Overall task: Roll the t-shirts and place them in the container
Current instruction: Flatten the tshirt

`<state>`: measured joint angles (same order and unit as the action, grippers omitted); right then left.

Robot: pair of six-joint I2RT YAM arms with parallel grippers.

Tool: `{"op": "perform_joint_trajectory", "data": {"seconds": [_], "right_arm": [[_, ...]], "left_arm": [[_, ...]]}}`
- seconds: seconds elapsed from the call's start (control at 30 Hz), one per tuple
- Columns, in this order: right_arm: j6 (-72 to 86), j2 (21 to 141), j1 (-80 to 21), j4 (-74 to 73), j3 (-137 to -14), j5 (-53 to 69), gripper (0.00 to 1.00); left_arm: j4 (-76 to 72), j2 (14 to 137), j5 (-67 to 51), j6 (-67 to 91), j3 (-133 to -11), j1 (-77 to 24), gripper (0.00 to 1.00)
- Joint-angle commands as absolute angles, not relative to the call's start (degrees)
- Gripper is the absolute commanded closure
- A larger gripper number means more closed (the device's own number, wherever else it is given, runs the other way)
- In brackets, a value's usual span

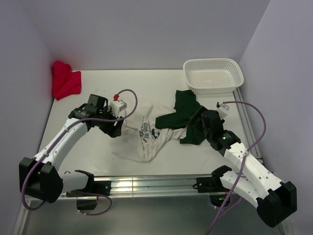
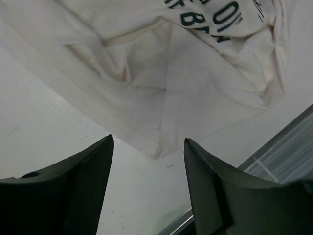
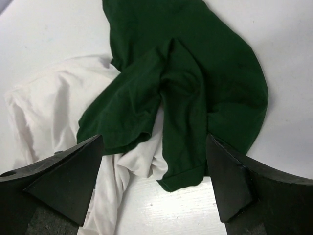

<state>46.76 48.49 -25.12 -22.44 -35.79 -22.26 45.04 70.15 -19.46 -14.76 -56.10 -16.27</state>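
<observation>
With my left pincer point(image 2: 148, 142) and right pincer point(image 3: 154, 139) both wide and empty, I judge the off-white t-shirt point(image 2: 195, 88) and dark green t-shirt point(image 3: 195, 73) limp and light, best pinched at their hems.

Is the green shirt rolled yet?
No. The green shirt lies crumpled and loose, partly overlapping the white shirt, no roll formed.

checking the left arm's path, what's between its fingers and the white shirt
Only bare table, seen in the left wrist view, separates the fingers from the off-white shirt.
</observation>
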Motion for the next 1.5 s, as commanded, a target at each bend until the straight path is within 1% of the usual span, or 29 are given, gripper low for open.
{"op": "perform_joint_trajectory", "data": {"seconds": [0.0,0.07,0.1,0.13,0.2,0.37,0.47,0.5,0.7,0.93,1.03,1.07,1.13,1.17,1.23,1.27,1.47], "right_arm": [[48.7,48.9,-25.0,-22.8,-35.6,-22.4,0.09],[49.0,48.7,-24.9,-23.0,-35.4,-22.5,0.09],[49.2,48.5,-24.9,-23.0,-35.1,-22.7,0.09],[49.4,48.3,-24.9,-23.1,-35.0,-22.6,0.09],[49.7,48.1,-24.9,-23.1,-34.6,-22.5,0.10],[50.4,47.7,-24.9,-23.2,-33.8,-22.1,0.10],[50.5,47.5,-24.9,-23.3,-33.3,-21.9,0.11],[50.6,47.5,-25.0,-23.5,-33.1,-21.9,0.11],[51.0,47.6,-24.9,-23.8,-33.2,-22.3,0.11],[51.0,49.0,-25.0,-23.4,-33.5,-22.3,0.11],[50.7,49.2,-24.9,-23.7,-33.7,-22.6,0.11],[50.6,49.1,-25.0,-23.8,-33.7,-22.6,0.11],[50.6,49.0,-24.9,-24.0,-33.7,-22.9,0.11],[50.5,49.0,-24.9,-24.2,-33.7,-23.0,0.11],[50.5,49.1,-24.9,-24.3,-33.7,-23.3,0.11],[50.5,49.2,-24.9,-24.3,-33.7,-23.5,0.11],[50.7,50.4,-24.9,-25.2,-34.1,-23.8,0.11]], "left_arm": [[44.0,73.6,-16.4,-17.5,-54.5,-23.2,0.36],[43.5,76.4,-14.9,-18.2,-53.9,-26.7,0.40],[42.7,77.3,-14.7,-18.5,-53.3,-27.8,0.45],[42.3,78.3,-14.2,-18.5,-53.0,-28.6,0.47],[40.7,80.6,-13.4,-18.4,-53.1,-30.9,0.49],[37.9,83.9,-13.6,-16.9,-55.0,-33.0,0.47],[35.6,85.7,-13.3,-16.1,-55.3,-33.3,0.40],[35.2,86.3,-13.4,-15.9,-55.4,-33.3,0.40],[33.4,90.1,-14.2,-15.9,-55.8,-33.5,0.39],[31.7,93.8,-15.2,-15.2,-57.0,-33.5,0.41],[31.6,94.7,-15.6,-14.7,-57.7,-33.5,0.50],[31.8,94.6,-16.1,-14.6,-58.0,-33.5,0.58],[32.7,93.8,-16.7,-14.6,-58.5,-33.5,0.66],[33.0,93.4,-16.9,-14.5,-59.1,-33.5,0.76],[34.4,92.6,-16.9,-14.7,-59.8,-33.5,0.87],[34.8,92.0,-16.8,-14.7,-60.4,-33.5,0.99],[38.8,86.7,-17.1,-14.7,-62.4,-33.5,1.00]]}}
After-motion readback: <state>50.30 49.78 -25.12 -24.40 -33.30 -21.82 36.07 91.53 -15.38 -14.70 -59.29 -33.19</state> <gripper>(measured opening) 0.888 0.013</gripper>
